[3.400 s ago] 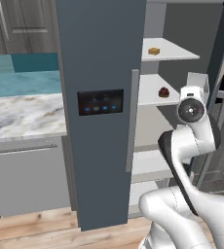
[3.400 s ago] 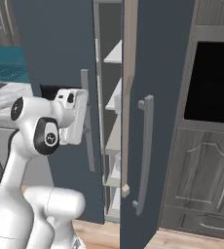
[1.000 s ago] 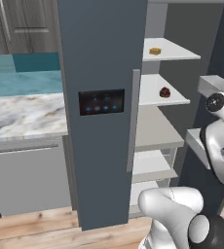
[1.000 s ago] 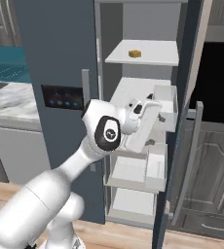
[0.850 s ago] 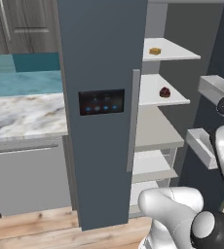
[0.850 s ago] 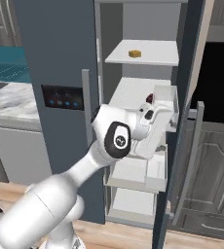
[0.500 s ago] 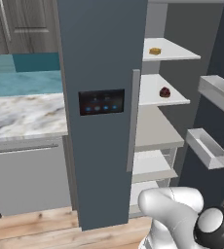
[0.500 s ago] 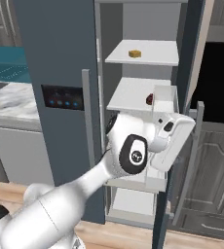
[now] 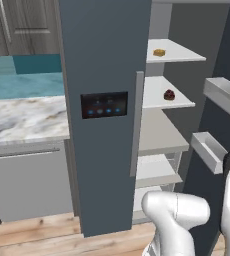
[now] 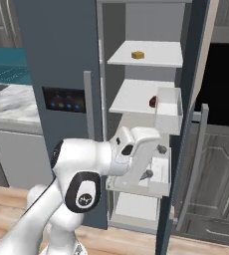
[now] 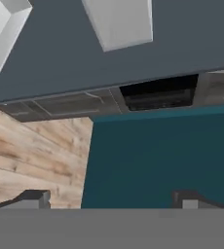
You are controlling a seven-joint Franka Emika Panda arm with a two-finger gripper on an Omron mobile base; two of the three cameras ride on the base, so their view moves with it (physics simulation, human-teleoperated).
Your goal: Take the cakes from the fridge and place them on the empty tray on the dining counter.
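Note:
The slate blue-grey fridge (image 9: 102, 60) stands with its right door (image 10: 188, 124) swung wide open. On the top shelf sits the yellow-orange cake (image 9: 159, 52) (image 10: 138, 55). One shelf down rests the dark red-brown cake (image 9: 169, 94) (image 10: 152, 102), half hidden behind a door bin in the right base view. My gripper (image 10: 155, 161) (image 11: 111, 199) is open and empty. It hangs well below both cakes, in front of the lower shelves beside the open door. The tray and the dining counter are out of view.
Pale door bins (image 9: 222, 95) (image 9: 209, 150) jut from the open door close to my arm. A marbled counter (image 9: 22, 117) with teal backsplash lies left of the fridge. Grey wood-grain cabinets (image 10: 216, 199) and a black oven front (image 10: 226, 84) stand to the right.
The fridge door has gone from about half open to wide open. My arm has swung right and down, carrying the open gripper from mid-shelf height to the lower shelves.

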